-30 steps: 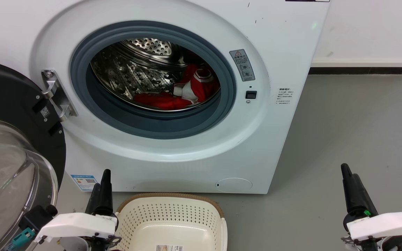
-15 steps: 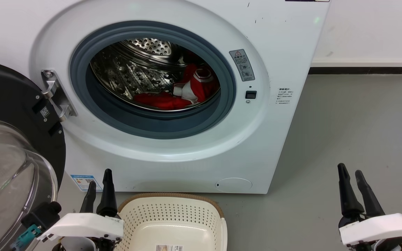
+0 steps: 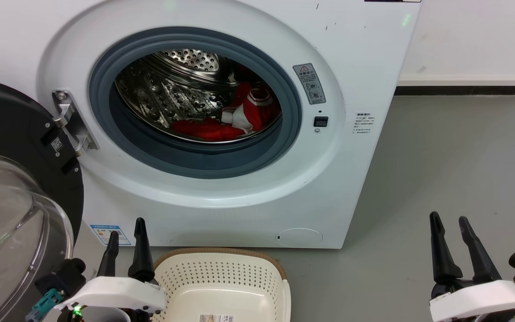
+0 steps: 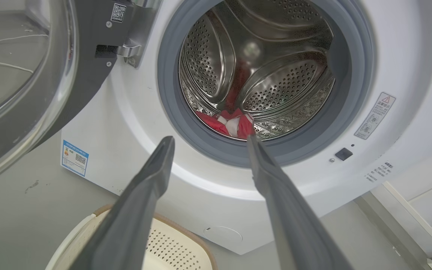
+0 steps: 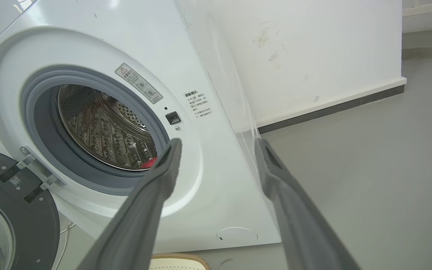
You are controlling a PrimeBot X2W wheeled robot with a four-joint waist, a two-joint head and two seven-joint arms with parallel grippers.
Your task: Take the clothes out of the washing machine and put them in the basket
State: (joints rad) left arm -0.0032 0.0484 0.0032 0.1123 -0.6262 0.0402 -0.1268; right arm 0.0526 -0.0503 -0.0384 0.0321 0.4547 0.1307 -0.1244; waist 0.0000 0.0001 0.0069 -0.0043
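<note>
Gaping as wide as 1s ago: L pincer (image 3: 126,226) & R pincer (image 3: 448,216).

The bright red fabric clothes with white trim (image 3: 235,118) lie partly hidden behind the grey rubber gasket (image 3: 204,163); how many pieces there are cannot be told. The head view's bottom edge cuts off the cream perforated plastic basket (image 3: 221,273), and its left edge cuts off the black-rimmed glass door (image 3: 16,134). Print on the grey warning sticker (image 3: 309,83) is too small to read.
</note>
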